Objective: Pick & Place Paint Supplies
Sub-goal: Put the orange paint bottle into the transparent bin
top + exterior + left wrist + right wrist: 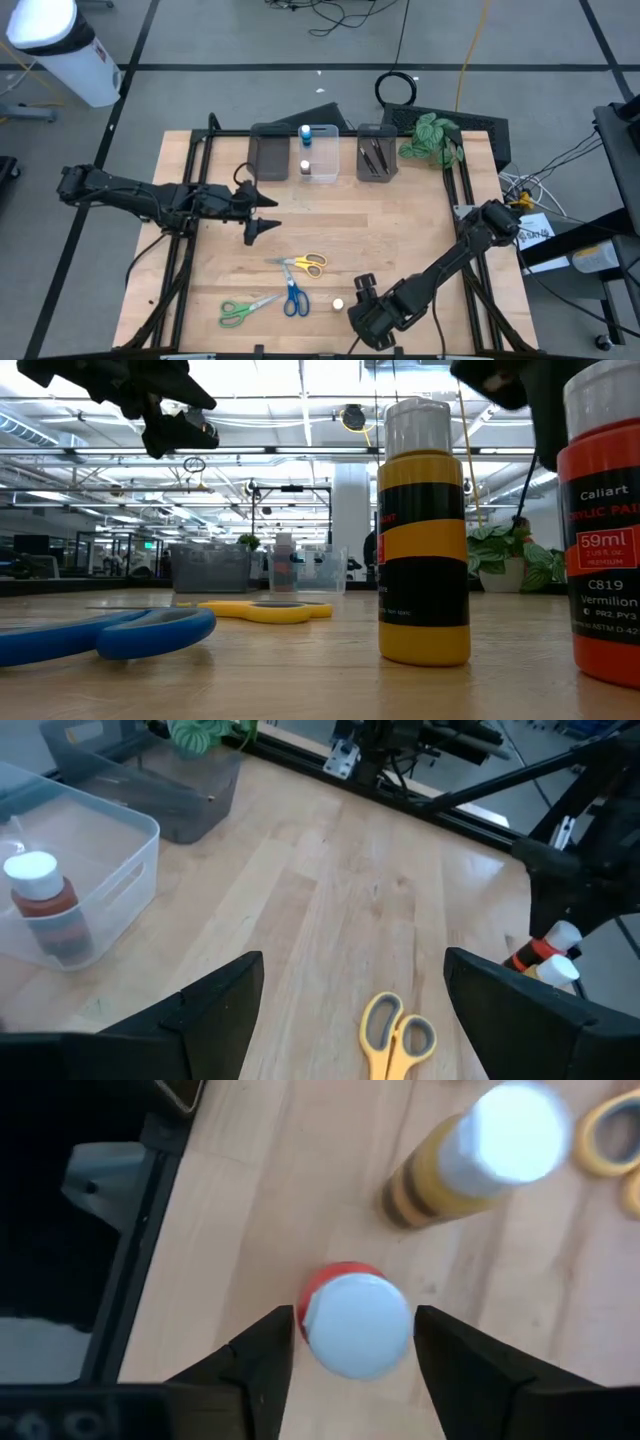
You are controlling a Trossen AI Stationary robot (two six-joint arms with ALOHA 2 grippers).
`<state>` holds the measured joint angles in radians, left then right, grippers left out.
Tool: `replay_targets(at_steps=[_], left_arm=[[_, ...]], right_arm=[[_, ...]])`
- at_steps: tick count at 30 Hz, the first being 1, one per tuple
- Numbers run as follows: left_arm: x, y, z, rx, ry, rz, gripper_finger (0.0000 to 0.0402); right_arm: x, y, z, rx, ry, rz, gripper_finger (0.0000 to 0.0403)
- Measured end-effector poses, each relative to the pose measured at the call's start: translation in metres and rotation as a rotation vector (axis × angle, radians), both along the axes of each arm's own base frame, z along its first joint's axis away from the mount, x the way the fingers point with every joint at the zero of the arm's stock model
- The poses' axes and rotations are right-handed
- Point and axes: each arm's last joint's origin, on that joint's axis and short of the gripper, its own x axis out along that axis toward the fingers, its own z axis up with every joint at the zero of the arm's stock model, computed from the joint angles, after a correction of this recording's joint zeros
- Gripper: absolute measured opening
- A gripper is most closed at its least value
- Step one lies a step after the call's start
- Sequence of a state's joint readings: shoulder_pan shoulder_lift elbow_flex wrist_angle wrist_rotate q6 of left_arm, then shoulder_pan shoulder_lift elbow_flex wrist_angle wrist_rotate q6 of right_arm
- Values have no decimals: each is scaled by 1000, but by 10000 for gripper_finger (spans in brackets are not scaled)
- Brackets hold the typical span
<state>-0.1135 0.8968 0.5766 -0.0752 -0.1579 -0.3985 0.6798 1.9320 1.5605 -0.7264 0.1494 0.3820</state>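
My right gripper (355,1355) is open near the table's near edge (362,290). It points down, and its fingers stand on either side of the white cap of a red paint bottle (355,1325) that stands upright (600,530); I cannot tell if they touch it. A yellow, black-banded bottle (423,530) stands beside it (470,1155). My left gripper (350,1010) is open and hovers left of the table's middle (262,225), above and beyond the yellow scissors (397,1035). Yellow (305,264), blue (294,298) and green scissors (245,310) lie flat on the table.
At the far edge stand a grey bin (270,155), a clear bin (322,170) with two bottles (305,132), a grey bin holding dark brushes (377,155), and a leafy plant (432,138). Bare wood lies across the table's middle. A black frame rail (130,1270) runs beside the red bottle.
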Motion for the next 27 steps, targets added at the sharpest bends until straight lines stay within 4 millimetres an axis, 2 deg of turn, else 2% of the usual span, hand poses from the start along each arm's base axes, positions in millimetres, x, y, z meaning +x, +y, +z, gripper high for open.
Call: replay_targets(at_steps=[4, 10, 16, 27], left_arm=[[0, 0, 0, 0, 0, 0, 324], [0, 0, 0, 1, 2, 0, 324], [0, 0, 0, 1, 2, 0, 324], [0, 0, 0, 1, 3, 1, 324]], right_arm=[[1, -1, -4, 19, 12, 5, 179], [1, -2, 1, 29, -7, 11, 166], [2, -1, 8, 59, -48, 11, 165], [1, -1, 8, 53, -40, 11, 159]])
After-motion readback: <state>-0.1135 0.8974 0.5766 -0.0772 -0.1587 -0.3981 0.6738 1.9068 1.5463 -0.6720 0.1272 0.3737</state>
